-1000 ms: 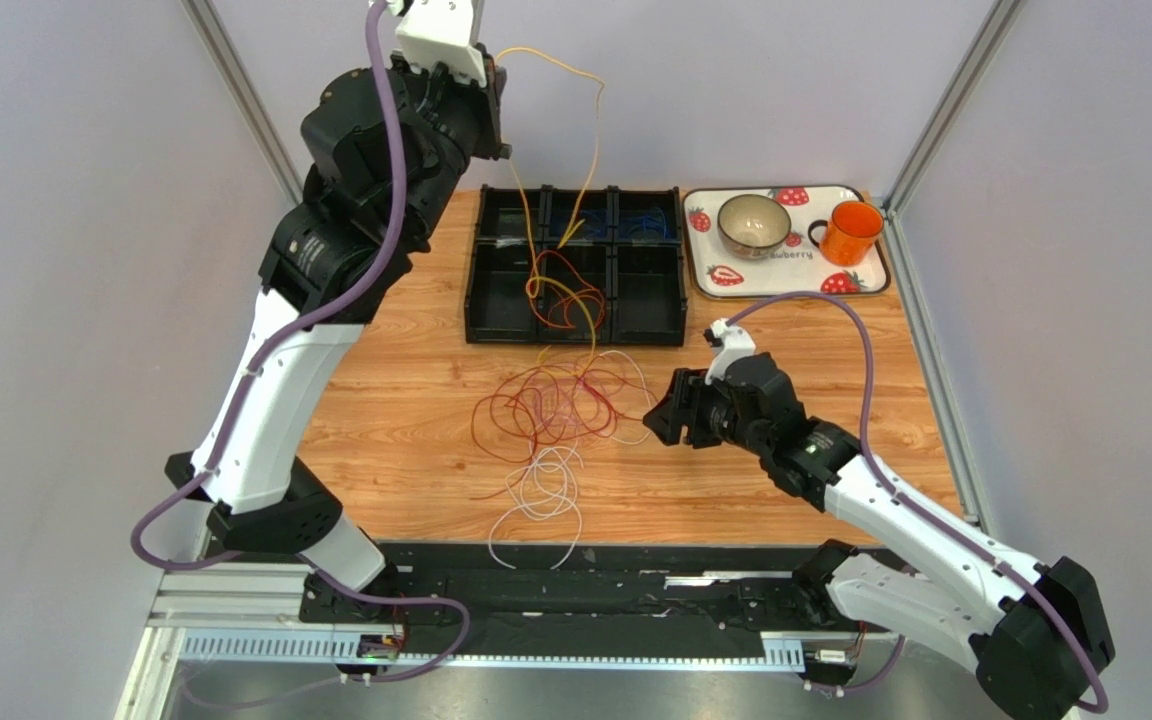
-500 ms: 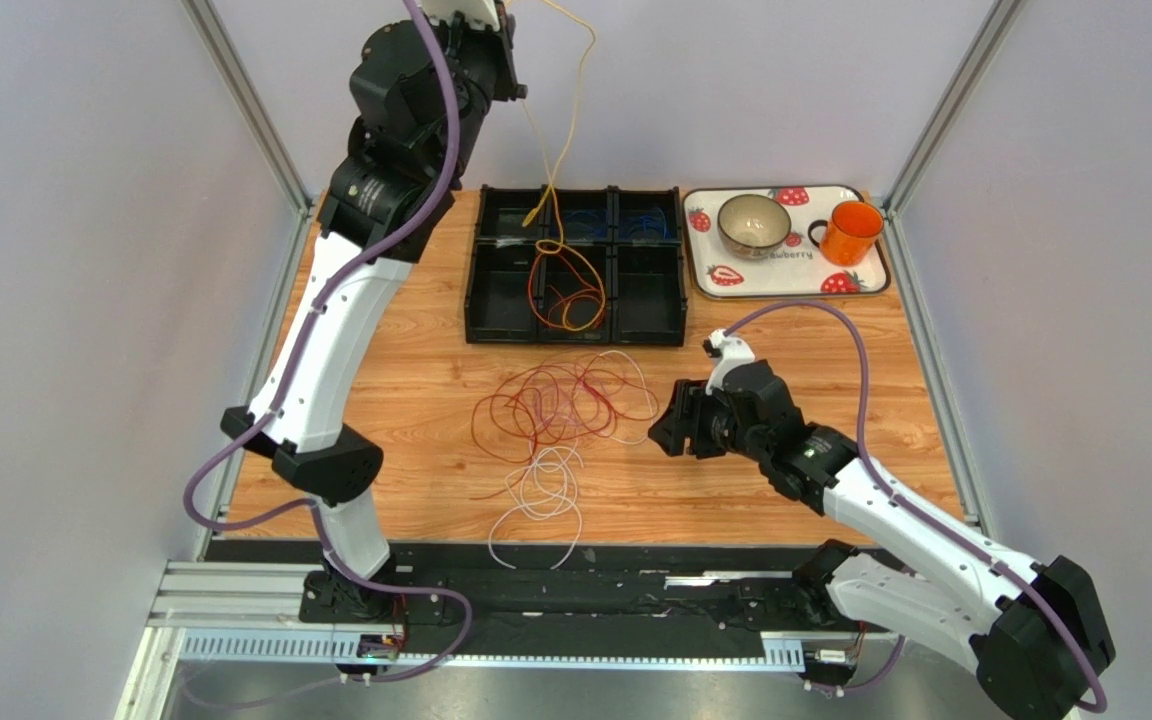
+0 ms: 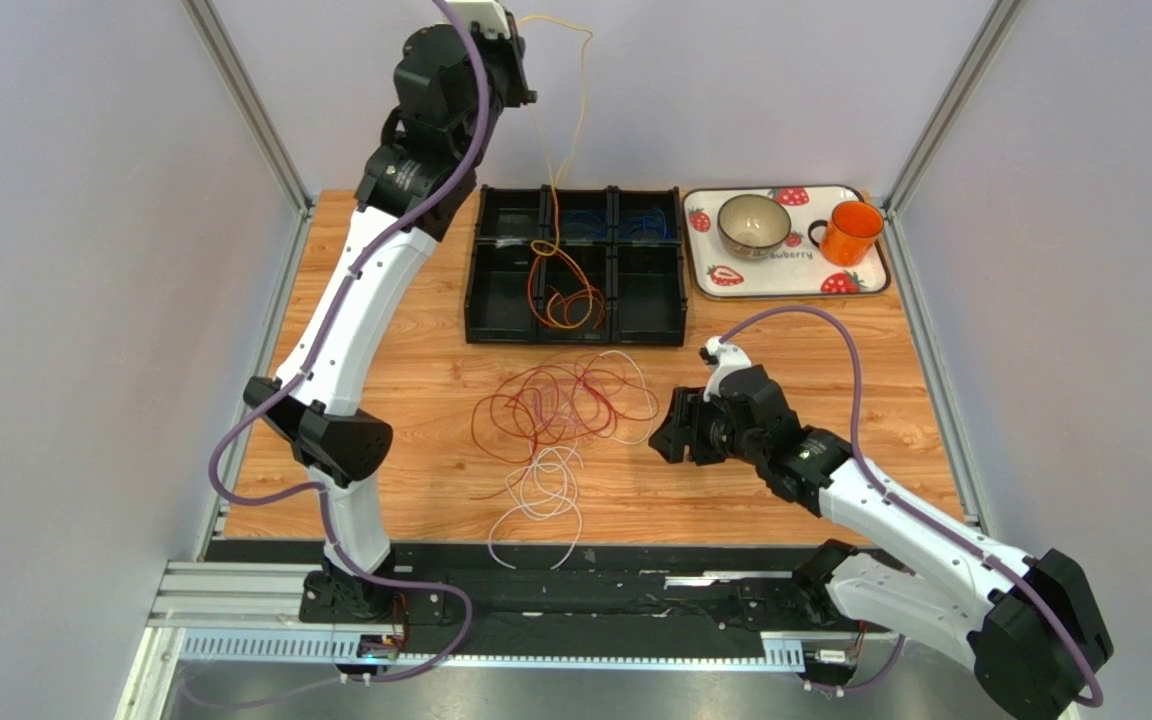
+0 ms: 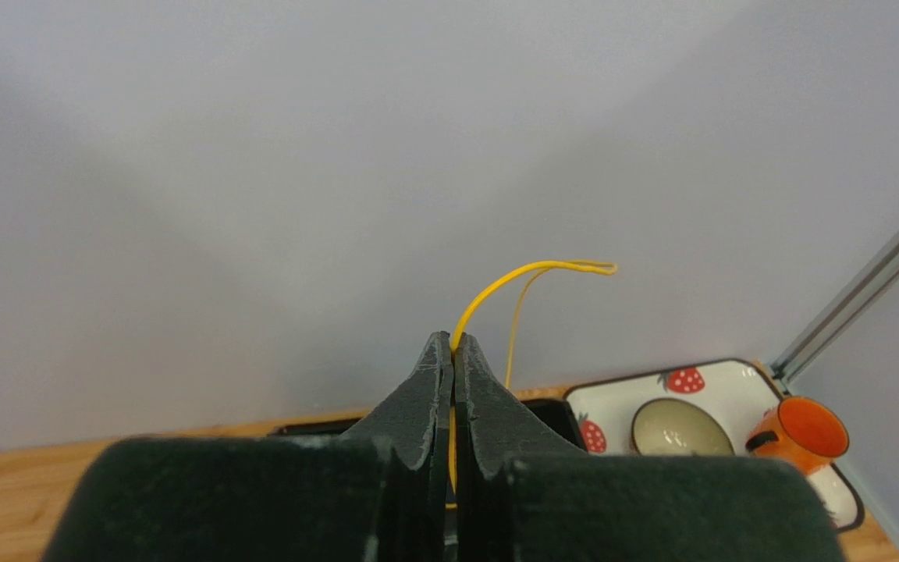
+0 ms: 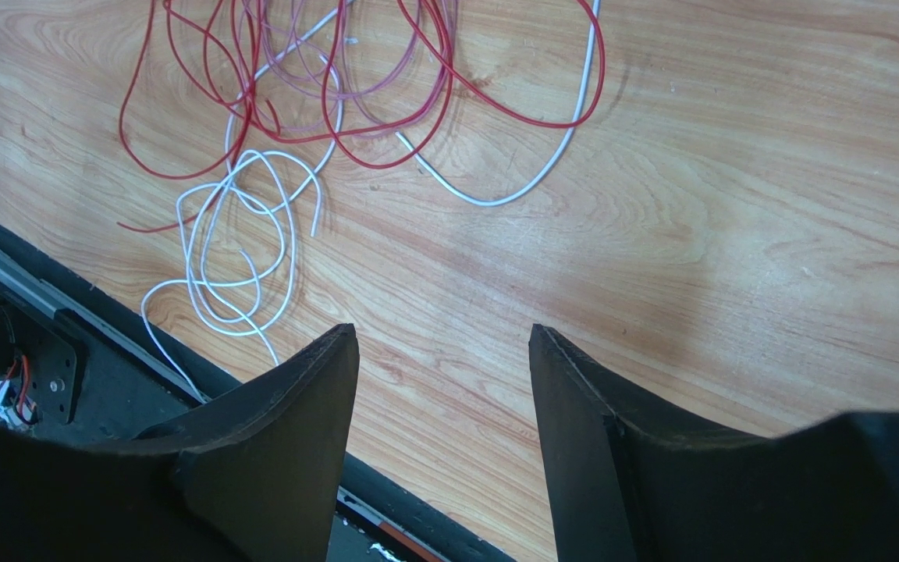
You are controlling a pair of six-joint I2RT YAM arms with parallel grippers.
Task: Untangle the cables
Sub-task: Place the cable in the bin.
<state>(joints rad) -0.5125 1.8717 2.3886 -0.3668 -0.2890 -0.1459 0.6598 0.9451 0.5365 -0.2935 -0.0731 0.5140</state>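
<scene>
**Top view:** L arm is stretched up high at the far side, with the left gripper (image 3: 513, 51) above the far-left corner of the black tray (image 3: 474, 273). A yellow cable (image 3: 578, 105) leaves it, arcs right, then hangs down into the tray. Its lower end sits among orange and red loops (image 3: 569, 305) in a middle compartment. Can't tell if it's hooked through them. Other cables (image 3: 560, 408) lie in a loose pile on the table (image 3: 838, 368) just near of the tray, red mixed w/ pale, white loops nearest. The right gripper (image 3: 669, 429) is low, just right of the pile and not touching it. A mug (image 3: 850, 231) and bowl (image 3: 754, 222) sit far right, side by side.

**L wrist:** the fingers (image 4: 428, 392) are pressed fully together w/ the yellow cable pinched between the tips. A short bend pokes out above them.

**R wrist:** jaws stand about half apart w/ nothing between them, only bare wood below. Red cables (image 5: 466, 100) and a white cable (image 5: 243, 228) lie ahead to the left.

**Doing it well, I'd say:**
- Lift slow and straight, eyes on the tray loops.
- If the orange ones rise w/ the yellow, stop. A jerk would tighten a snag or drag the bunch out.
- The R arm is free, so it could pin those loops while the yellow slides clear.
- Then lay it alone, away from the pile.
</scene>
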